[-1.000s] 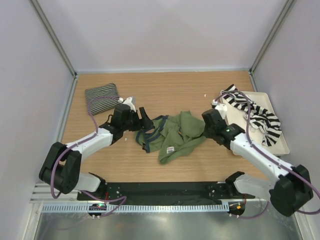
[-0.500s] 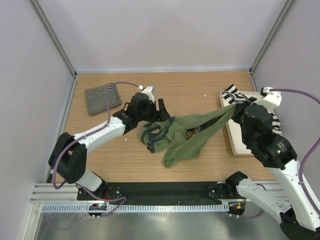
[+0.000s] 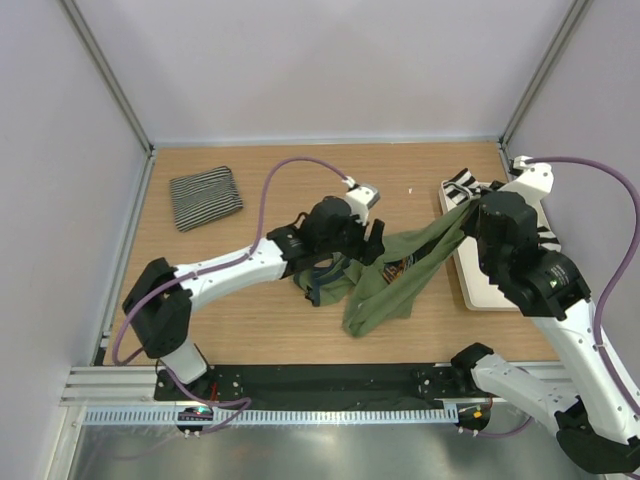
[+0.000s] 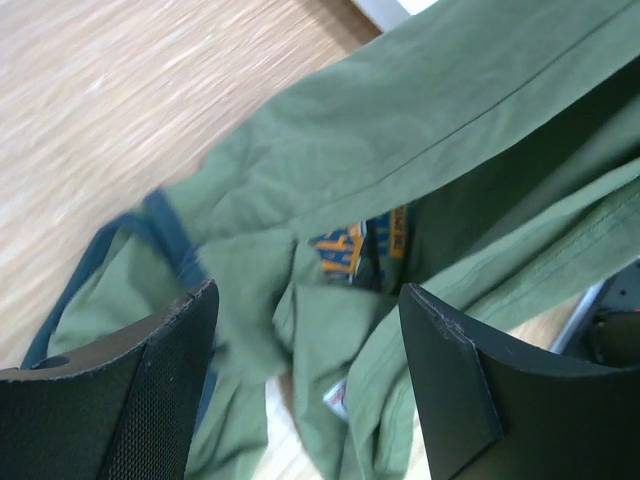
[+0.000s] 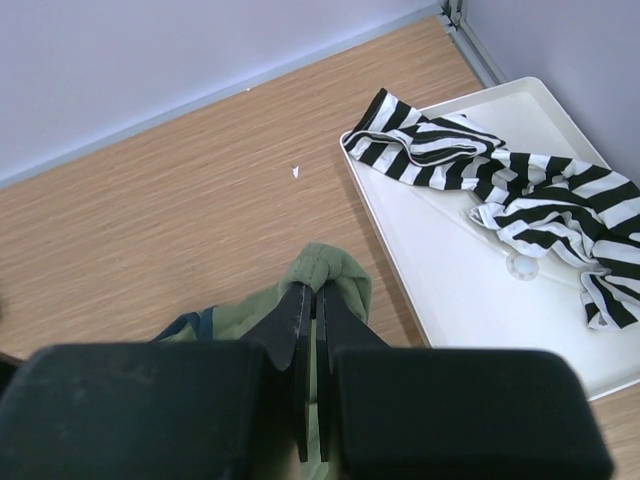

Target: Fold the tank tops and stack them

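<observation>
In the middle of the worktop (image 3: 200, 300) lies the green top (image 3: 390, 285). It is olive green and all bunched up, with a dark blue band along some edges. A printed orange and blue design on the cloth shows in one fold. One corner is pulled up off the wood, so the cloth runs in a long, tight strip up to the right. The rest hangs down and rests in a heap on the wood.

The right fingers (image 5: 300, 310) are squeezed tight together. They pinch that lifted corner, and a small lump of green cloth pokes out just past their tips. They are up in the air, near the left edge of the white tray (image 5: 470, 290).

The left fingers (image 4: 160, 380) are spread wide apart and grip nothing. The heap of green cloth lies under them and between them. I cannot tell if they touch it.

The top with wide black and white stripes (image 5: 500, 180) lies loose and crumpled in the tray, with one end hanging over its far corner. The top with thin stripes (image 3: 205, 197) is folded into a small, neat square at the far left of the worktop, well apart from both arms.
</observation>
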Tool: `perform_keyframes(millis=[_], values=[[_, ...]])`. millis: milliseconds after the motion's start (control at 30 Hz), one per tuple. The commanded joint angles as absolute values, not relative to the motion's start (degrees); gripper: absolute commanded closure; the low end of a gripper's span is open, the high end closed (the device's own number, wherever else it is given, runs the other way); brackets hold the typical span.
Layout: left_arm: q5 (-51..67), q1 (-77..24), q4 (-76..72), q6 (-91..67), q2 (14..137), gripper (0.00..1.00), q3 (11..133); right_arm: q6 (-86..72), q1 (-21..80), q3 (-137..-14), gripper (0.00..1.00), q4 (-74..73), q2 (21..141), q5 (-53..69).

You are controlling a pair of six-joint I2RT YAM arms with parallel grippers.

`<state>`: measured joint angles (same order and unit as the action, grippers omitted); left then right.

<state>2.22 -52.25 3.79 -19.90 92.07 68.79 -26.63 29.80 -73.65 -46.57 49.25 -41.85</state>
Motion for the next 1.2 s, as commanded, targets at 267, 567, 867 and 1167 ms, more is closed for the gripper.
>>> perform_keyframes(millis=[267, 567, 867, 1167], values=[[-2.8, -59.4, 1.8, -7.6, 107.1, 0.28, 81.7, -25.8, 29.6, -74.6, 0.99, -46.1, 48.5, -40.5], [-7.8, -60.0, 8.3, -8.3, 115.3, 0.37, 90.9, -26.1, 29.7, -76.6, 0.99, -47.1, 47.6, -40.0], [-22.9, -55.3, 20.8, -14.9, 124.7, 0.76, 104.6, -26.7, 29.7, -80.9, 0.99, -48.8, 46.7, -40.7], [-16.1, -43.2, 17.5, -21.8, 113.0, 0.86, 92.6, -26.1, 29.7, -84.6, 0.99, -49.4, 47.2, -45.1]])
